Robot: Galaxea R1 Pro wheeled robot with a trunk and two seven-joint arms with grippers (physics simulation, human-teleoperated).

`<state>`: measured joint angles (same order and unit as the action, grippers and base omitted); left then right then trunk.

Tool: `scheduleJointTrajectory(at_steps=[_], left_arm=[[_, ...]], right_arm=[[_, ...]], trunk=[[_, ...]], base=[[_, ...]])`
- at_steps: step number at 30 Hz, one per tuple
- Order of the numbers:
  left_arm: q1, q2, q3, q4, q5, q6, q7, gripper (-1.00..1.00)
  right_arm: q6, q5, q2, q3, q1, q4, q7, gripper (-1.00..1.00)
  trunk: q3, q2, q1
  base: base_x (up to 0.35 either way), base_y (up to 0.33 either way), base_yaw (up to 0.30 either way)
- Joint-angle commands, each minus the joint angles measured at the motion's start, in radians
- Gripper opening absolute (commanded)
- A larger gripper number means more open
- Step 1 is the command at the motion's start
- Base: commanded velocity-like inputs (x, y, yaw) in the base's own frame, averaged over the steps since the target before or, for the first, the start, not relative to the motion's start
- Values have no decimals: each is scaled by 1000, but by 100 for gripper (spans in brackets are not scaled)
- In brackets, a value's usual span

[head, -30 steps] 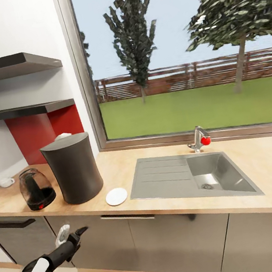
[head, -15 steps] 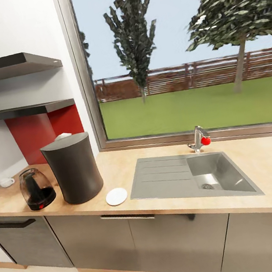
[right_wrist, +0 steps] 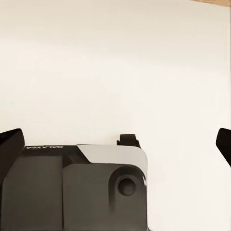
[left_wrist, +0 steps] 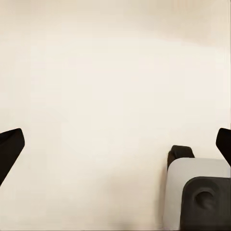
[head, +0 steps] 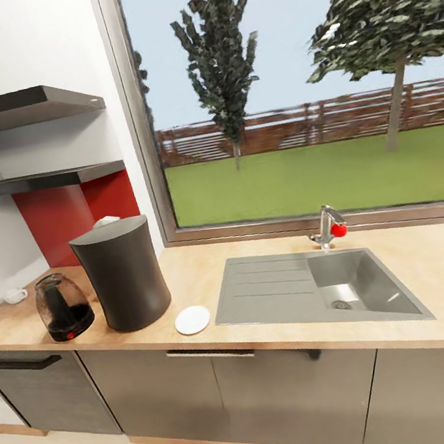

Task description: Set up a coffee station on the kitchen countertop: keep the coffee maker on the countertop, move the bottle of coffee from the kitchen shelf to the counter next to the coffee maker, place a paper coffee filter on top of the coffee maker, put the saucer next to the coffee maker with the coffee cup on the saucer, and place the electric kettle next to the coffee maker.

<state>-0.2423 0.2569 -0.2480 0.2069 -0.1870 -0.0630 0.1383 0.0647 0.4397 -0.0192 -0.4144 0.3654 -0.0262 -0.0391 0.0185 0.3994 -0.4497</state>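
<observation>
Coffee maker, kettle and saucer stand on the tabletop, both grippers spread over bare floor

Coffee maker point(head: 123, 274), a tall dark grey drum with a slanted lid, stands upright on the wooden tabletop point(head: 442, 270) near its left end, in front of the red wall panel point(head: 60, 214). Just beside it on its left sits the electric kettle point(head: 64, 307), a dark see-through dome with a small red spot at its base. On the coffee maker's other side, close to the front edge, the white saucer point(head: 193, 319) lies flat and bare. A small white object peeks out behind the coffee maker's lid; what it is cannot be told. Far to the left, by the wall, rests a small white cup point(head: 14, 295), well apart from the saucer.

Right of the saucer the steel sink point(head: 278, 292) is set into the tabletop, with a faucet point(head: 328, 226) bearing a red knob behind it. Two dark shelves point(head: 20, 108) hang on the wall above the kettle. A wide window point(head: 300, 84) shows lawn, fence and trees. Grey cabinet fronts point(head: 280, 386) run below.

In the left wrist view, the left gripper point(left_wrist: 115, 142) has its dark fingertips point(left_wrist: 9, 147) far apart at the two edges of the picture, nothing between them, over pale floor point(left_wrist: 106, 72), with part of the robot's body point(left_wrist: 199, 192) below. In the right wrist view, the right gripper point(right_wrist: 115, 142) is likewise wide apart and holds nothing, with a grey and black robot part point(right_wrist: 82, 187) marked GALAXEA beneath it.
</observation>
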Motion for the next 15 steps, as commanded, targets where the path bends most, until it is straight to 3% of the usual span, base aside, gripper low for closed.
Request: scheduleJointTrajectory(at_steps=[1,6,15], left_arm=[[0,-1,-9,-6,-18,-6,-3,100],[0,-1,-10,-18,-31,-4,-16,100],[0,-1,-10,-20,-32,-4,-19,100]], right_arm=[[6,7,0,-9,0,-2,-3,100],[6,4,1,-10,0,0,-1,100],[7,3,1,-11,0,0,1,100]], trunk=[[0,1,0],[-1,1,0],[-6,1,0]], base=[[0,0,235],[0,105,262],[0,282,274]])
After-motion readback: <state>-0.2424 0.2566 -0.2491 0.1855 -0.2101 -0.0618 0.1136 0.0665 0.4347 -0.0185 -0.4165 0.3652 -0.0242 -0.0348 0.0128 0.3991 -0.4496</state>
